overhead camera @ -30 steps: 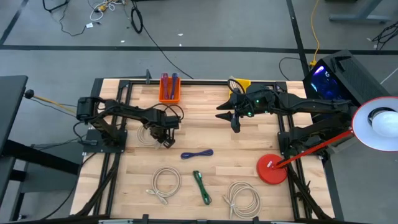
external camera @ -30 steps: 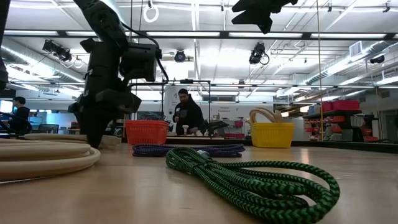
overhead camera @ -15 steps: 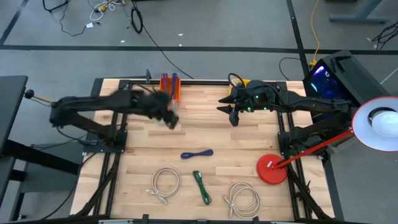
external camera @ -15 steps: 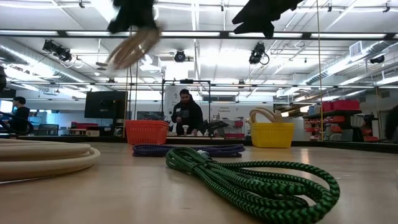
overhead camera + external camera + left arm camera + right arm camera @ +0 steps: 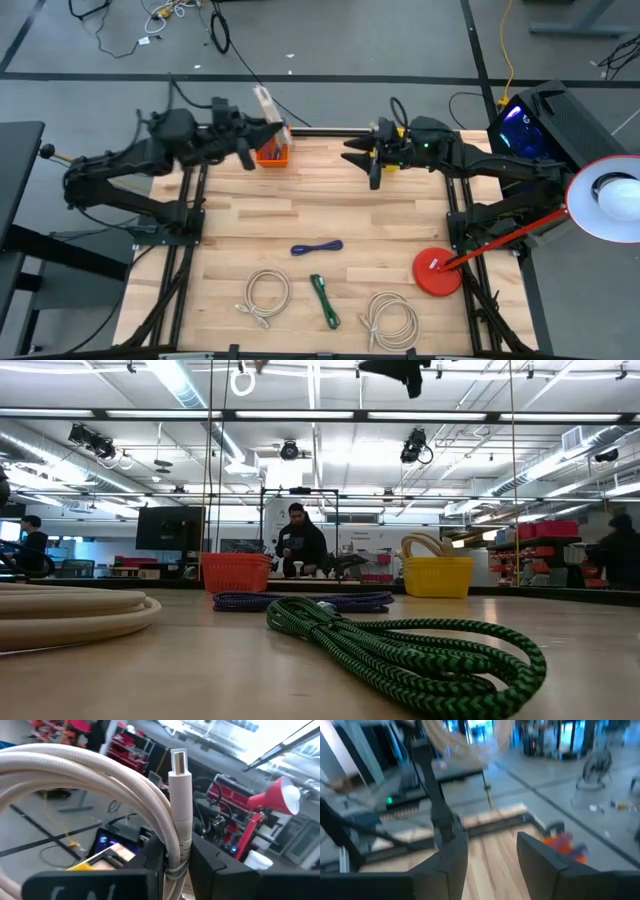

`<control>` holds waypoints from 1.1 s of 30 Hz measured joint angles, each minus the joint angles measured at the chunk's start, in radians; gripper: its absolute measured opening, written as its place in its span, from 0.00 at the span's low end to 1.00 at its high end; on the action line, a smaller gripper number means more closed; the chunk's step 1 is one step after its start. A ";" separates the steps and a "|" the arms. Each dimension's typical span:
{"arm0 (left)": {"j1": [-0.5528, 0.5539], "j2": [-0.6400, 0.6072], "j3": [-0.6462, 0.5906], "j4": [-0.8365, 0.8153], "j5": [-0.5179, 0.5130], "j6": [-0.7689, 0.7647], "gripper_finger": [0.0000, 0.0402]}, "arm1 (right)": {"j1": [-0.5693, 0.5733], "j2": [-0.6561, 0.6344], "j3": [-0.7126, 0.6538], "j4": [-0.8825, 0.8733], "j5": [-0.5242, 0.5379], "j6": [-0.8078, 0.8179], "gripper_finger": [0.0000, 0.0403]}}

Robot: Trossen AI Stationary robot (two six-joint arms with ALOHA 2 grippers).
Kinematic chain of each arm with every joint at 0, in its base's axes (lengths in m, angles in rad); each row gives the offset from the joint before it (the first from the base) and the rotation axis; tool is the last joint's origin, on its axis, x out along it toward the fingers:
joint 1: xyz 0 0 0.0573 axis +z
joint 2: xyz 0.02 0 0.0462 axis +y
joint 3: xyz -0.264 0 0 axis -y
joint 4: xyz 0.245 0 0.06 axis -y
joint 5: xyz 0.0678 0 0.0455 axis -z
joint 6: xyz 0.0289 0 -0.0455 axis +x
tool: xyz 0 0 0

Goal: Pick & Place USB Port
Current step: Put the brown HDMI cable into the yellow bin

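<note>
White USB cable, coiled, clamped in left tool, lifted high at about 11 o'clock of bench, just beside orange basket. Connector sticks up past fingers.

Right tool hovers at about 1 o'clock, near yellow basket; fingers apart, nothing held.

Risks, as I judge:
- Grip is only on few strands; loose loops can slide out during swing.
- Hanging coil may catch basket rim, so cable drops outside.
- Release too early: cable lands on bench.
</note>
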 joint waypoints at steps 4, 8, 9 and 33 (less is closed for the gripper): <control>0.015 0.070 -0.044 0.173 0.107 -0.012 0.15 | 0.000 0.015 0.001 0.065 -0.017 0.008 0.42; 0.039 0.122 -0.050 0.321 0.212 -0.035 0.15 | 0.003 0.027 0.002 0.096 -0.044 0.017 0.42; 0.046 0.133 -0.050 0.353 0.238 -0.036 0.15 | 0.007 0.032 0.002 0.105 -0.043 0.019 0.42; 0.057 0.282 -0.049 0.534 0.326 -0.169 0.15 | 0.103 0.034 0.000 0.152 0.083 -0.098 0.42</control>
